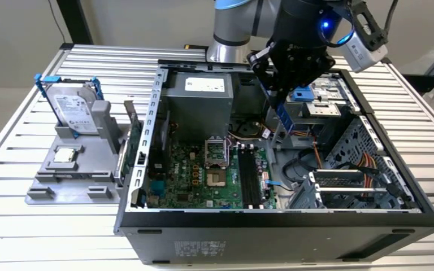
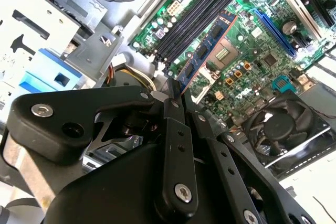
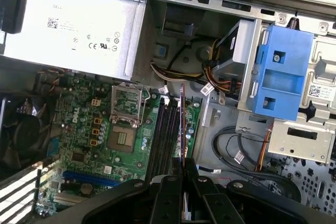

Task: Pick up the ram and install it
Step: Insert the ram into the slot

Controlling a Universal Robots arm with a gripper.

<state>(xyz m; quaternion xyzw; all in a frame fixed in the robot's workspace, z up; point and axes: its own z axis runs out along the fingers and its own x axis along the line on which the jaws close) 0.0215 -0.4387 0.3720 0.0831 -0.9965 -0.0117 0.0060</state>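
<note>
Here, gripper (image 1: 279, 95) pinching ram (image 1: 283, 118), long axis roughly level

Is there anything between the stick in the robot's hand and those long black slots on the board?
Nothing, just bare air. In the second wrist view the ram, gripped by the hand, hangs clear of the memory slots.

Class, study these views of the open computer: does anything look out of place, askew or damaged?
Nothing looks spilled or broken. One part is out of place: the ram, clamped near its middle in the tool, hangs above the black memory slots, seated in none of them.
</note>
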